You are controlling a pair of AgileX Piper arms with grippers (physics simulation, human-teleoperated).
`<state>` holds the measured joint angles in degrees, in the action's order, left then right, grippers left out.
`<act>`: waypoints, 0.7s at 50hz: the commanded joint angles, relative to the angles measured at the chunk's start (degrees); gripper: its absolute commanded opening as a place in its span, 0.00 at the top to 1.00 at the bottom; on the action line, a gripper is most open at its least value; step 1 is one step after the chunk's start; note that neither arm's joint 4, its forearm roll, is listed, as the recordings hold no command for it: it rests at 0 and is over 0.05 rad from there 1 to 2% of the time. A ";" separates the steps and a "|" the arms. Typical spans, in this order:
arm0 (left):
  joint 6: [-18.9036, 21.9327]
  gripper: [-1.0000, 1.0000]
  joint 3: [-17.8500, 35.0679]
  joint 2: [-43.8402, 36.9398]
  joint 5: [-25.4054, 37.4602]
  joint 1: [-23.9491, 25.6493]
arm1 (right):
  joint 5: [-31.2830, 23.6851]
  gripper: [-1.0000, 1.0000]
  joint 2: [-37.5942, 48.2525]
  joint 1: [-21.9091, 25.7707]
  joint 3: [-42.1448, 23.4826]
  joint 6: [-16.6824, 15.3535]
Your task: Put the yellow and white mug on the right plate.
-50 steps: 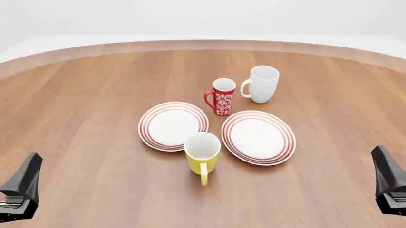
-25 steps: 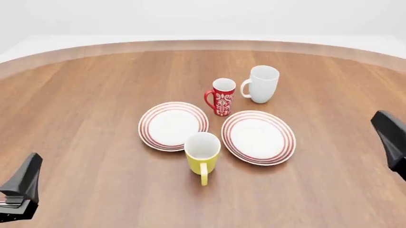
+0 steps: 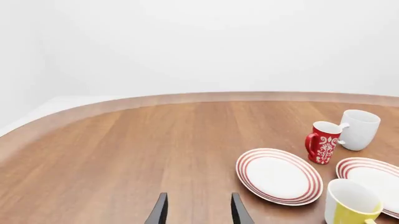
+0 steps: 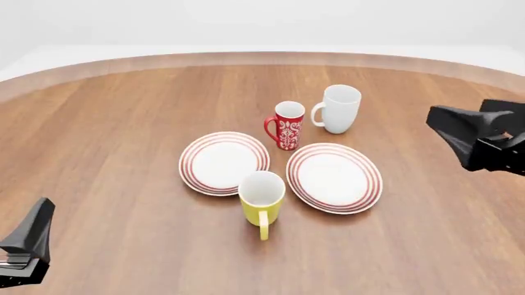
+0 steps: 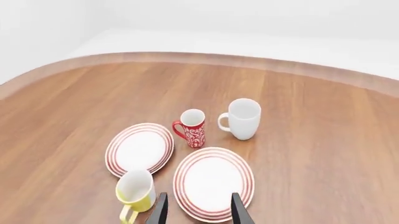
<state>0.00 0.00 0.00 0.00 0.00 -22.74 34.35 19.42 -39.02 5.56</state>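
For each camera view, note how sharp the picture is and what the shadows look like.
Front view: sharp all over, even soft light, faint shadow under the yellow mug; no glare. Left wrist view: crisp, the table evenly lit, the white wall featureless. Right wrist view: also sharp, soft shadows beside the red mug and white mug; the curved table edge looks bowed.

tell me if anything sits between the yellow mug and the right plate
Nothing visible does. The yellow and white mug stands just left of the right plate, with only bare table between them.
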 commanded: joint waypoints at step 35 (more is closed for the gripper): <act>0.00 0.00 0.00 0.00 0.00 0.00 | 0.99 0.00 14.57 14.56 -8.52 3.36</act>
<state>0.00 0.00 0.00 0.00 0.00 -23.16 46.90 31.83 -47.67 8.61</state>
